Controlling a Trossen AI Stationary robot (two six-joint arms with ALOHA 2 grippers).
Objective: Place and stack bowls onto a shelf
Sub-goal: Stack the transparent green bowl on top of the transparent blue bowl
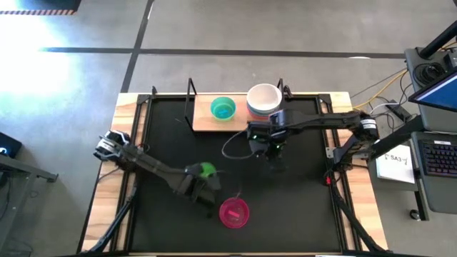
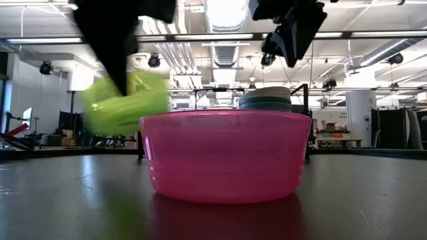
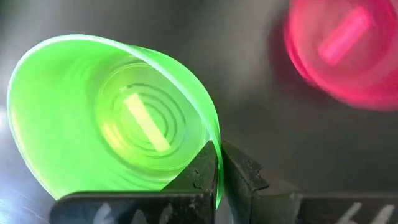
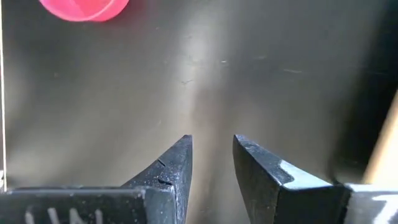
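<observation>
A: We have the green bowl (image 3: 118,124) pinched by its rim in the left gripper (image 3: 219,163), lifted clear of the black mat (image 1: 171,128). How do we finish this well?

B: We keep the clamp firm, since a rim pinch lets the bowl tilt, and we carry it level towards the shelf (image 1: 203,121) at the mat's far edge. There we have two landing spots: the teal bowl (image 1: 223,108), or the stack topped by the white bowl (image 1: 264,98) beside it.

A: What stands in our way?

B: The right gripper (image 1: 273,151) hangs just in front of the shelf, fingers parted a little and holding nothing. We should let it clear off first, we judge. The magenta bowl (image 1: 234,212) sits on the mat near us, apart from our path, waiting its turn.
</observation>
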